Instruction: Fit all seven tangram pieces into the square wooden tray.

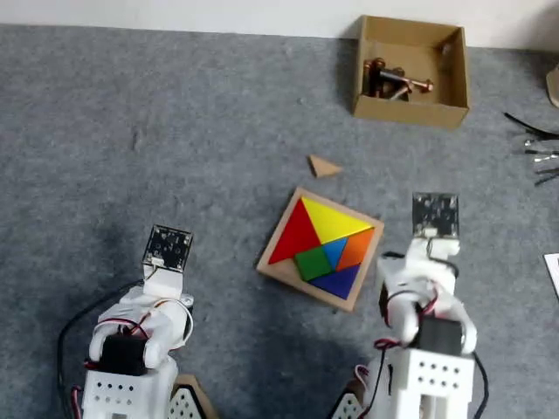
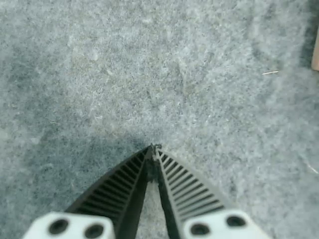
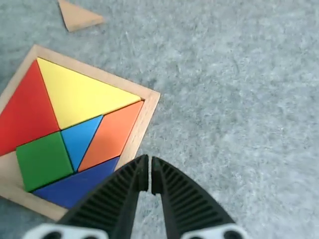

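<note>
The square wooden tray (image 1: 301, 286) lies on the grey carpet between the two arms. It holds red, yellow, green, light blue, orange and dark blue pieces. A bare triangular patch (image 1: 281, 267) shows at its corner beside the red and green pieces. A plain wooden triangle (image 1: 324, 167) lies on the carpet just beyond the tray. My right gripper (image 3: 148, 160) is shut and empty, hovering by the tray rim (image 3: 147, 117) near the dark blue piece (image 3: 75, 186). The wooden triangle (image 3: 77, 16) lies past the tray's far corner. My left gripper (image 2: 153, 149) is shut over bare carpet, left of the tray.
A cardboard box (image 1: 410, 109) with metal parts stands at the back right. Cables (image 1: 534, 144) lie at the right edge. The left arm (image 1: 140, 332) and right arm (image 1: 428, 323) rise from the front edge.
</note>
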Controlling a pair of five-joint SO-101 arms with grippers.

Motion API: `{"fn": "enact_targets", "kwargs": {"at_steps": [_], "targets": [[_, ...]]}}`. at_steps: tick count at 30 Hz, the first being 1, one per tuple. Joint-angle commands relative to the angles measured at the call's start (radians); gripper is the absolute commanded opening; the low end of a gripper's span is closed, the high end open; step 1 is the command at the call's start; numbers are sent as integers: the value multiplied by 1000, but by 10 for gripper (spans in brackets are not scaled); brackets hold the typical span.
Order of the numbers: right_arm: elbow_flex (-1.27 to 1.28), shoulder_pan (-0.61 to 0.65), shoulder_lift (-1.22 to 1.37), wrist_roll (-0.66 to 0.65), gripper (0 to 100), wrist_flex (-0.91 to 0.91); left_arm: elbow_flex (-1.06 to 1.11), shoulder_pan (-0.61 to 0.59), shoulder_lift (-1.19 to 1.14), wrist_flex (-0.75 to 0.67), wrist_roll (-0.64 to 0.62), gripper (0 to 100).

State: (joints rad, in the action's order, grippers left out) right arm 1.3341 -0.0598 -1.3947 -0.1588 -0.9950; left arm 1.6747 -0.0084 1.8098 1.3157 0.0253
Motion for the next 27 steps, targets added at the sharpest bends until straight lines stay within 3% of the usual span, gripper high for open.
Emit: {"fn": "enact_targets", "kwargs": {"at_steps": [1, 6, 11, 16, 20, 23, 27], "targets": [[48, -15, -122, -12, 9, 31, 21, -16, 15, 3, 66, 11], [157, -13, -259, -17, 9, 35, 21, -16, 15, 3, 195, 11], [240, -13, -366, -17, 9, 28, 21, -16, 15, 2, 209, 11], [300, -15, -441, -18, 10, -31, 21, -16, 15, -101, 230, 14], [314, -15, -443, -18, 10, -90, 21, -35, 15, -135, 462, 14], [367, -15, -443, -18, 10, -94, 16, -128, 15, -183, 640, 14], [404, -15, -443, -11, 10, -97, -30, -274, 15, -229, 687, 14]]}}
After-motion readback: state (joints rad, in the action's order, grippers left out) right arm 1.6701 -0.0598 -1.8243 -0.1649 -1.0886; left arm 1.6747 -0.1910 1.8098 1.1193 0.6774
